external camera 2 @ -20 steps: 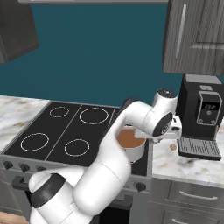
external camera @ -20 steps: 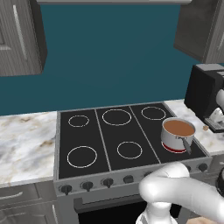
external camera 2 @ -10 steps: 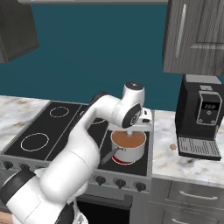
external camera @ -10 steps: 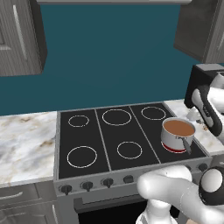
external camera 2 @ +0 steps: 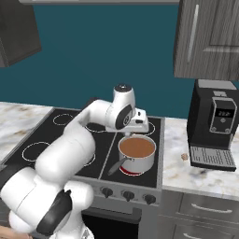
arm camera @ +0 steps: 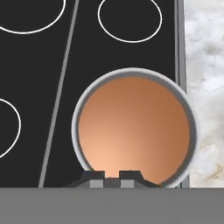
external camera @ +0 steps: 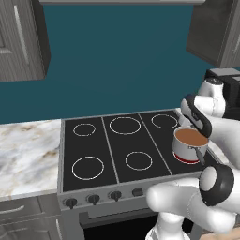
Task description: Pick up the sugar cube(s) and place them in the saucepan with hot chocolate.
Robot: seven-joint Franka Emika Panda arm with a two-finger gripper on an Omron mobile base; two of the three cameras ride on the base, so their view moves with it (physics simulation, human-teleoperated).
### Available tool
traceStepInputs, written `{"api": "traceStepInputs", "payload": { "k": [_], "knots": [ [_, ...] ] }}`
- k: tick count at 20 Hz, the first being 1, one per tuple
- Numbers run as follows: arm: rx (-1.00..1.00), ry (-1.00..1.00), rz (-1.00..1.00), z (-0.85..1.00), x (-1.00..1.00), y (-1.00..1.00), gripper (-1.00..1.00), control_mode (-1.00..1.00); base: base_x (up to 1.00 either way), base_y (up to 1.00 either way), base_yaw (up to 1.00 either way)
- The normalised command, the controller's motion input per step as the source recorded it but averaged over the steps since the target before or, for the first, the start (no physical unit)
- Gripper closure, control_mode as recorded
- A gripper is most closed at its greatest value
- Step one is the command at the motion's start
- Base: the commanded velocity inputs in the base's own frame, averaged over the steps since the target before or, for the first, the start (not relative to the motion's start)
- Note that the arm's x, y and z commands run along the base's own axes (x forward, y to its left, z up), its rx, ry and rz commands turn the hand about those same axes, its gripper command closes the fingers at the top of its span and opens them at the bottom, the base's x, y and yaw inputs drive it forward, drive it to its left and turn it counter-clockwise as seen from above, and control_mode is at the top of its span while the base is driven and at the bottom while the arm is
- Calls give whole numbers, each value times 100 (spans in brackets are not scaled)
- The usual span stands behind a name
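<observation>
The marble bench [external camera 2: 186, 175] runs along a teal wall, with dark cabinets [external camera 2: 210, 39] hanging above it at both sides. Set into the bench is a black stove [external camera: 117, 145] with white burner rings and a row of knobs along its front edge. The white arm [external camera 2: 70, 149] rises over the stove from the near side and bends so that its hand hangs above the stove's near right burner. On the bench to the right of the stove stands a black coffee machine [external camera 2: 215, 123], well apart from the pot. The saucepan with hot chocolate [external camera 2: 136, 154] sits on that near right burner, a round silver pot with a red band at its base, brown liquid nearly to the rim, and its grey handle pointing toward the front of the stove. The tool [arm camera: 112, 178] hangs above the near left part of the pan's opening, looking straight down into the brown liquid; its two dark fingertips [arm camera: 93, 176] stand a little apart with a clear gap between them, and whether anything is pinched there cannot be told. On the marble between the stove and the coffee machine lies a sugar cube [external camera 2: 185, 156], a tiny tan speck, apart from the saucepan and near the machine's drip tray.
</observation>
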Motion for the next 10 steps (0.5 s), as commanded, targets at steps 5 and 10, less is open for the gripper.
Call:
{"api": "traceStepInputs", "payload": {
  "k": [5, 10],
  "knots": [
    [0, 9, -8, -19, 56, -6, 100, -100, 0, 0, 0],
    [0, 8, -5, -39, 38, -16, 100, -100, 0, 0, 0]
  ]
}}
